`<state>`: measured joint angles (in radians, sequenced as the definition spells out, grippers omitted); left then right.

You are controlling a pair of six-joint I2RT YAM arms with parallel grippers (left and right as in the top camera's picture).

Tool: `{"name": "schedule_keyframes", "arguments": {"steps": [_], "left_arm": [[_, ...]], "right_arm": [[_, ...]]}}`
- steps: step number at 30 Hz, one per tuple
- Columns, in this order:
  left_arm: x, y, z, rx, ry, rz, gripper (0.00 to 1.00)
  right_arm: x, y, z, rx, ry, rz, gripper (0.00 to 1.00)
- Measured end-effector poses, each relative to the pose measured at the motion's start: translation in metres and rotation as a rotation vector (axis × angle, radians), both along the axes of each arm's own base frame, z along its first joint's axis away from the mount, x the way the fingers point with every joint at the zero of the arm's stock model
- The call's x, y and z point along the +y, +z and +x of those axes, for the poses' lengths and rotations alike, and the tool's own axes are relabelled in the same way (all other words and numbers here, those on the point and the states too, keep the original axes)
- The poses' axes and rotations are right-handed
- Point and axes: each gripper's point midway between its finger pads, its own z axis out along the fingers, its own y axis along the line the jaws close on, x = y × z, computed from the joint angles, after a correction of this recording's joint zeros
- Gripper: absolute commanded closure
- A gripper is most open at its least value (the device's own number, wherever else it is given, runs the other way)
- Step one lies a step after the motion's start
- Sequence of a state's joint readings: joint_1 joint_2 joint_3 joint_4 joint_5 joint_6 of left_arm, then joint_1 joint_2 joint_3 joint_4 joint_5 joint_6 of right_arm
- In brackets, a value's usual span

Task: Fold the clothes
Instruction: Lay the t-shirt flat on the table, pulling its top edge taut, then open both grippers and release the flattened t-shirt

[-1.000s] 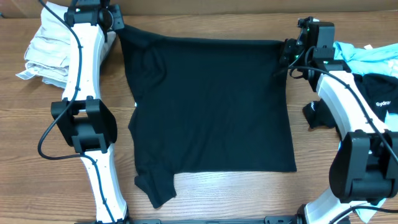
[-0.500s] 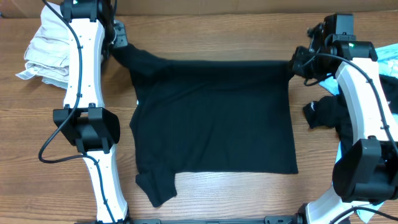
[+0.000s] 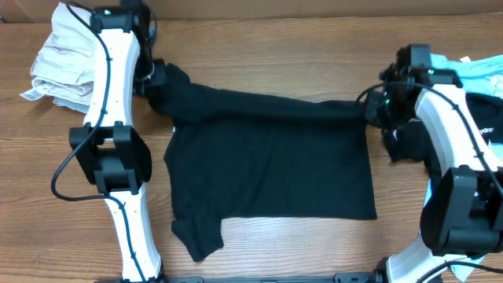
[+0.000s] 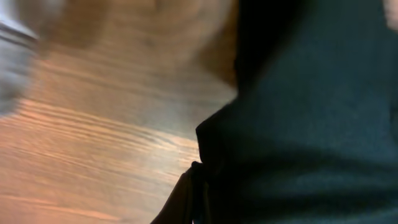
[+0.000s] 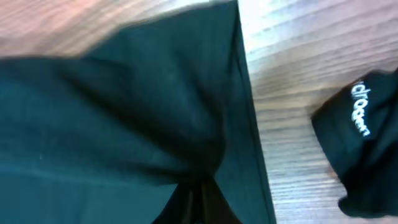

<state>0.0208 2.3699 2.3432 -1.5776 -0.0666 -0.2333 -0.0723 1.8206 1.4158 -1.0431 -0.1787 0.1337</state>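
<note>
The plain black T-shirt [image 3: 267,165] lies spread on the bench [image 3: 267,47], with its far edge gathered into a ridge between the two grippers. The left gripper [image 3: 155,79] has its jaws pinched tight on the T-shirt's far left corner. The right gripper [image 3: 376,110] has its jaws pinched tight on the far right corner. The beige shorts [image 3: 59,63] lie left of the T-shirt. The white-lettered black shirt [image 3: 481,126] and the light blue shirt [image 3: 479,69] lie to its right.
</note>
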Motion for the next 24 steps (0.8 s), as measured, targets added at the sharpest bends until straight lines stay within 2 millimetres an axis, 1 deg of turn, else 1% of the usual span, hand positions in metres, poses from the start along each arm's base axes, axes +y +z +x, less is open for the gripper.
{"name": "schedule_keyframes", "arguments": {"steps": [4,9,16,21,22,23,24], "left_arm": [[-0.001,-0.029,-0.014,0.076,0.0,-0.005,0.96],[-0.002,-0.055,-0.031,0.151,-0.001,-0.006,0.96],[-0.002,-0.075,-0.052,0.232,-0.001,-0.008,0.96],[-0.002,-0.082,-0.062,0.266,-0.001,-0.009,0.96],[-0.002,-0.082,-0.063,0.27,-0.001,-0.009,0.92],[-0.002,-0.082,-0.063,0.273,-0.002,-0.009,0.8],[-0.002,-0.083,-0.063,0.274,-0.004,-0.009,0.65]], "right_arm": [[0.0,-0.025,-0.012,0.03,-0.001,-0.002,0.96],[-0.001,-0.043,-0.022,0.052,-0.01,0.0,0.96],[-0.002,-0.061,-0.042,0.105,-0.017,0.002,0.96],[-0.002,-0.065,-0.047,0.122,-0.017,0.0,0.96],[-0.002,-0.065,-0.047,0.121,-0.017,-0.001,0.94],[-0.002,-0.065,-0.047,0.122,-0.018,-0.001,0.82],[-0.002,-0.065,-0.047,0.122,-0.019,0.0,0.69]]}}
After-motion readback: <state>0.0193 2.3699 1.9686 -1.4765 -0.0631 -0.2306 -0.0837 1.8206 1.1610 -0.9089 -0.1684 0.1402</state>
